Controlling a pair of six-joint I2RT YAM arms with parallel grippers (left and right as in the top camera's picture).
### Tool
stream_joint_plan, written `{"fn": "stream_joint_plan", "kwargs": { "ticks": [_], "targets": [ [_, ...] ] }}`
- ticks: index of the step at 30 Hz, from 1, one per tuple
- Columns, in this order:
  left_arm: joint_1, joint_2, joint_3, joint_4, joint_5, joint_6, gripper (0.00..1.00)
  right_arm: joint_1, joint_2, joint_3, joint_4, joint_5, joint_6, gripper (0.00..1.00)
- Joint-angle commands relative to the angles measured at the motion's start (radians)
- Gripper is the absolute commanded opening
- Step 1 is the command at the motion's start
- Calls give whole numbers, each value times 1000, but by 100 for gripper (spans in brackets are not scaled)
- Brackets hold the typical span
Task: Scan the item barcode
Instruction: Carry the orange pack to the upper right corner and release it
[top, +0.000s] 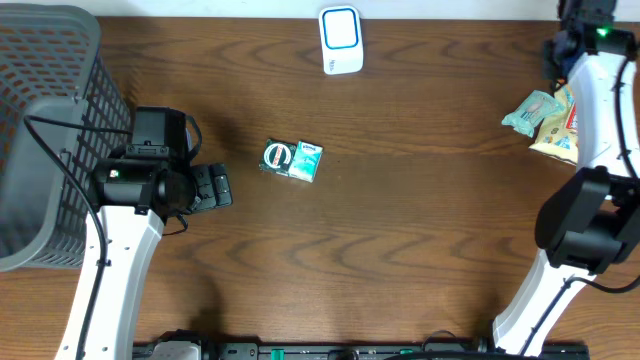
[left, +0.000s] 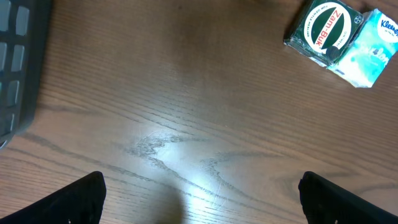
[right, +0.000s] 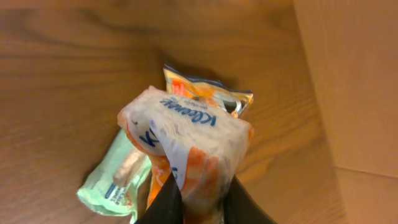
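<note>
Orange-and-white Kleenex pack (right: 186, 140) sits pinched at its lower edge between the fingers of my right gripper (right: 202, 198), above the green packet (right: 115, 180) at the table's right edge; to scan well I should carry it level to the white scanner (top: 341, 40), barcode turned toward it, grip firm. My left gripper (left: 202, 202) hangs wide open over bare brown wood-grain table (top: 420, 250), beside the grey basket (top: 40, 120)

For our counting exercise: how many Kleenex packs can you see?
2. One pack lies mid-table beside the green box; the other is in the right pincer. More may hide under that arm.
</note>
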Motion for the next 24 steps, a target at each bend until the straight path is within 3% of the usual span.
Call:
{"fn": "stream_joint_plan", "kwargs": {
  "ticks": [1,3,4,5,8,9,12,16,21,24],
  "targets": [
    [-3,3,-5,-2,-6,-9,98,-23,-3,-30,-12,-40,74,15],
    [-3,3,-5,-2,-5,-9,98,-32,-3,-40,-13,-70,74,22],
    [-3,3,-5,-2,-6,-9,98,-34,-3,-42,-15,-84,74,30],
    [-3,3,-5,-2,-6,-9,98,-34,-3,-42,-17,-94,74,46],
    [-3,3,-5,-2,-6,-9,98,-32,-3,-43,-16,-111,74,63],
    [-3,3,-5,-2,-6,-9,98,-31,-3,-43,-17,-111,74,75],
    [-3,3,-5,-2,-5,-9,98,-26,-3,-43,-21,-150,74,99],
    [-3,3,-5,-2,-6,-9,98,-13,-3,-43,-31,-324,74,99],
    [-3,3,-5,-2,-5,-9,98,10,-3,-43,-54,-691,83,99],
    [-3,3,-5,-2,-6,-9,98,19,-3,-43,-54,-951,197,99]
  ]
}}
